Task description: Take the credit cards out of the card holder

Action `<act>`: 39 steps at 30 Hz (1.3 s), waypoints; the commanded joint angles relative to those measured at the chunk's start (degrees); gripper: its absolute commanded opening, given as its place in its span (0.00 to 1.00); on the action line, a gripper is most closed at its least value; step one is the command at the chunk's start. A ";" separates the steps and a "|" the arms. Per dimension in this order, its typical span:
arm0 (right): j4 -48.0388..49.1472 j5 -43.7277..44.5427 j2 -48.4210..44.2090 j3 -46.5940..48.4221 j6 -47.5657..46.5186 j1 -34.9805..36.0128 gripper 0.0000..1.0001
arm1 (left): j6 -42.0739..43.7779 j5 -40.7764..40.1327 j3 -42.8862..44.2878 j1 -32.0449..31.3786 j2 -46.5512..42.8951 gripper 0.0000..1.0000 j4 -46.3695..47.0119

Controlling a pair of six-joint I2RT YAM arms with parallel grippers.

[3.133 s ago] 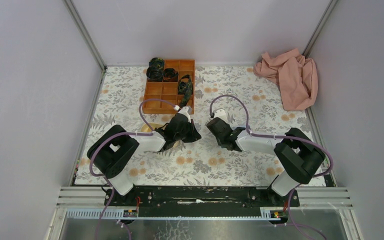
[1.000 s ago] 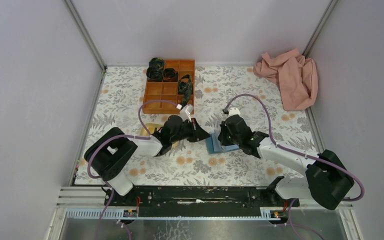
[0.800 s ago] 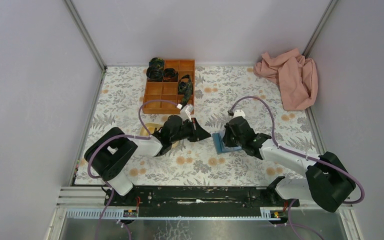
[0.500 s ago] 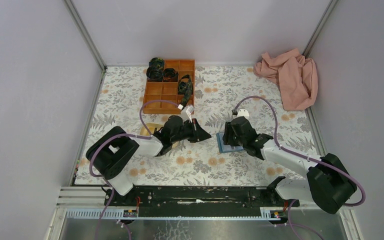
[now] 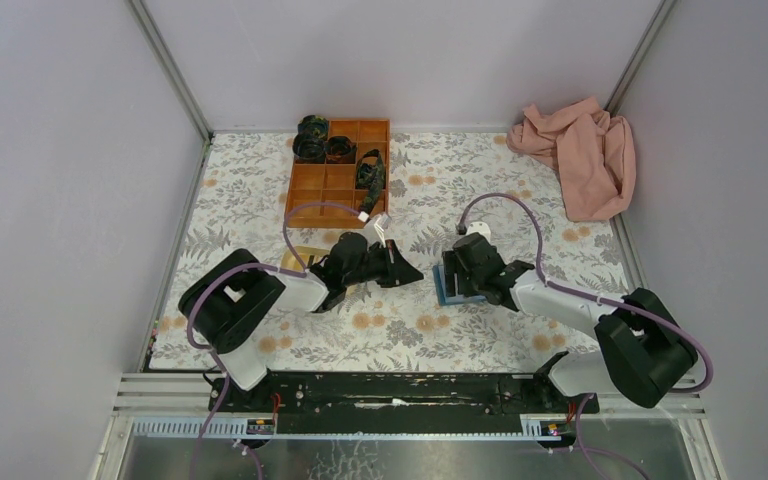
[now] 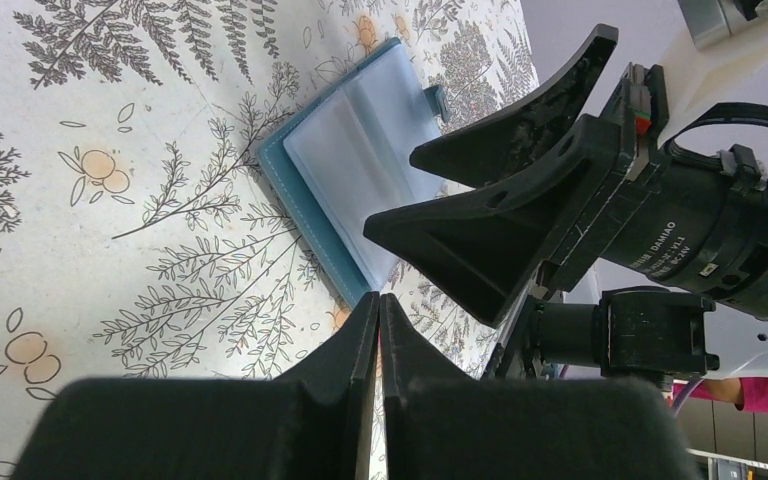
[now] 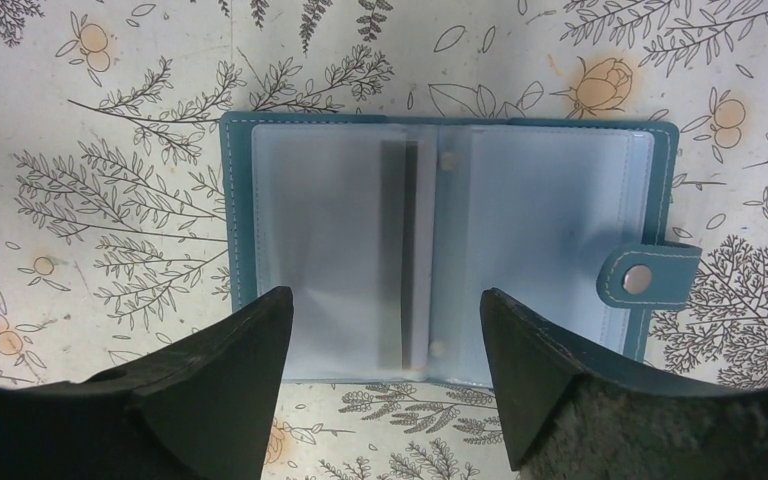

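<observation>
Two spread fingers of the right gripper (image 7: pixel 385 318) are held over the card holder (image 7: pixel 550 230), laid open on the tabletop (image 7: pixel 110 210). The left gripper (image 6: pixel 378 320) is pressed together nearby; an orange tray (image 5: pixel 312 184) is set well behind.

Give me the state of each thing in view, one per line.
card holder, lying open flat, unsnapped.
right gripper, jaws open, over the card holder.
left gripper, jaws shut, nothing seen between them.
orange tray, dark rolls in some compartments, others bare.
pink cloth, crumpled.
</observation>
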 commanded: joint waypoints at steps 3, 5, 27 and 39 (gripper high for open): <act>0.35 0.97 2.29 3.39 -2.09 2.02 0.78 | -0.53 1.70 0.74 0.35 1.33 0.08 3.98; 0.77 1.12 2.33 3.72 -2.09 3.11 0.78 | -0.69 1.89 0.78 0.32 1.53 0.08 4.08; 2.69 2.37 4.50 3.84 0.90 4.65 0.42 | -1.00 2.89 1.05 0.41 1.92 0.08 4.10; 4.14 0.94 0.73 2.86 1.06 4.60 0.00 | -1.22 3.51 1.18 0.37 2.36 0.08 4.34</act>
